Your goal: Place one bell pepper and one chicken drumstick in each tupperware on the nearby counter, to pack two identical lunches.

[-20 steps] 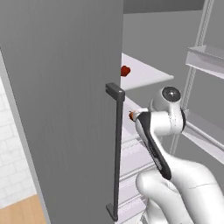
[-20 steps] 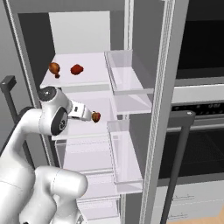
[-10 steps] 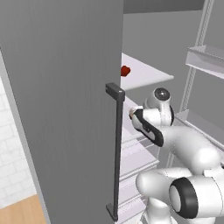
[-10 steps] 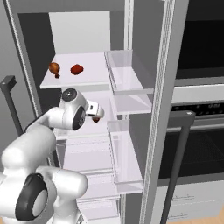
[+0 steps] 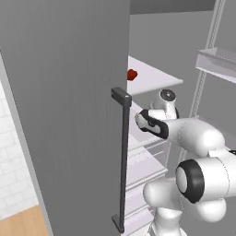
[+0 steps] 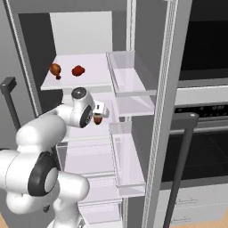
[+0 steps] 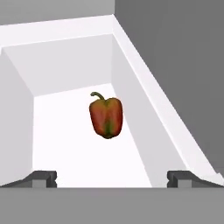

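Peppers are the business of this step, and one is lined up. In the hand view a bell pepper [image 7: 106,117], red with greenish patches and a curled stem, lies on a white fridge shelf [image 7: 65,135] just above the middle of the frame, between the two dark fingertips [image 7: 41,178] at the bottom corners. The gripper [image 7: 111,179] is spread wide with nothing held, and the pepper is seen well apart from it, not yet touched.

In the right base view the gripper [image 6: 100,111] is seen at centre left, reaching into the open fridge at a middle shelf, a dark reddish lump just beside it. Upper left in that frame, on the top shelf [image 6: 95,82], a chicken drumstick [image 6: 55,69] and a second bell pepper [image 6: 78,70] are lying near each other.

Judged from this, the first pick is not yet made and no packing is done. A forward reach is called for next, until the pepper sits between the fingers, then a closing; being glossy and rounded, it may roll aside if nudged.
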